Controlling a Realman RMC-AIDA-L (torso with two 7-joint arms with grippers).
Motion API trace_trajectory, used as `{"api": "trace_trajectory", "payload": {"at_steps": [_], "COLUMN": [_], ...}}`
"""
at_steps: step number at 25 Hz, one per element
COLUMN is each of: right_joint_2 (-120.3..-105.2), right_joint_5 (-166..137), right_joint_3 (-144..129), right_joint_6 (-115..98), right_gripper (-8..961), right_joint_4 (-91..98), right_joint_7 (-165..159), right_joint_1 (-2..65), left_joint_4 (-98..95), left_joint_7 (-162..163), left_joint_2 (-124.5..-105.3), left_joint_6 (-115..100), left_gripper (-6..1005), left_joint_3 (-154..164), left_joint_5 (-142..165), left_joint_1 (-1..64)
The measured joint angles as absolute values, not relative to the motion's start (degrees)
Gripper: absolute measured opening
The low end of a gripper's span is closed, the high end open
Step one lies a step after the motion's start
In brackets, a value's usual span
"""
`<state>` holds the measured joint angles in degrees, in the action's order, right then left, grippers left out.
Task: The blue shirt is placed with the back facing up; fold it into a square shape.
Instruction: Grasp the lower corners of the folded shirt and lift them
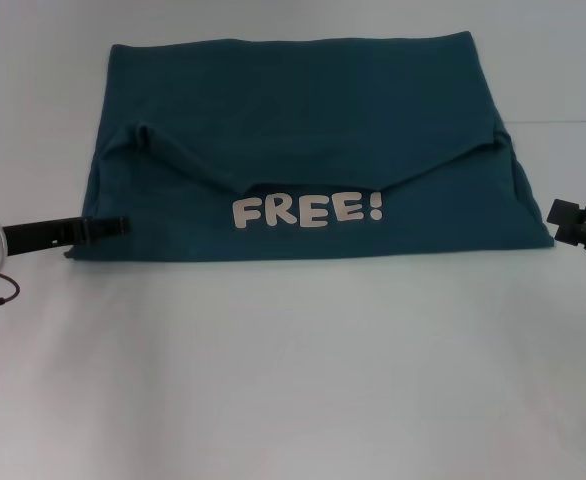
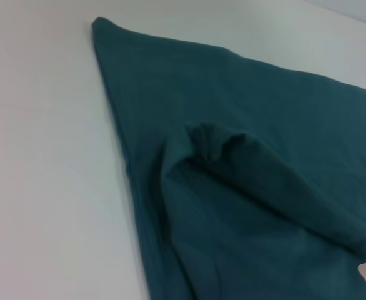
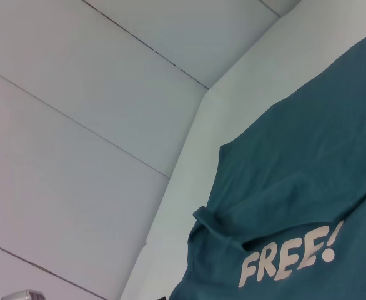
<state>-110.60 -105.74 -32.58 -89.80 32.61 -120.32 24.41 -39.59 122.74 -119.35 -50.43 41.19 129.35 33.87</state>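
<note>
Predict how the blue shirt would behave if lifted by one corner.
The blue shirt would probably droop limply: its folded-in sleeves already sag in soft creases. It likely feels light, since it lies thin and flat on the white table. The folds would probably fall open.

Left gripper (image 1: 113, 227) is low at the left side, arm reaching in horizontally toward the centre. Right gripper (image 1: 563, 215) is at the right edge, clearly higher up.

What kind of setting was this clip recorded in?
Probably a lab or test bench, not a home: a plain white table, blank pale wall panels behind it, and only the blue shirt, partly folded with "FREE!" showing, laid out between the two arms.
</note>
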Motion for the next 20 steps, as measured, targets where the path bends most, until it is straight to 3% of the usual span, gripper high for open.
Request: {"api": "trace_trajectory", "payload": {"at_steps": [20], "right_joint_2": [-110.65], "right_joint_5": [-105.60], "right_joint_3": [-32.51], "right_joint_6": [-89.01], "right_gripper": [713], "right_joint_4": [32.51], "right_joint_7": [-120.57], "right_joint_1": [24.08], "left_joint_4": [-36.89], "left_joint_7": [123.79], "left_joint_2": [-119.35], "left_joint_6": [-48.84], "left_gripper": [822], "left_joint_3": [41.49], "left_joint_5": [129.29], "left_joint_1": [34.02]}}
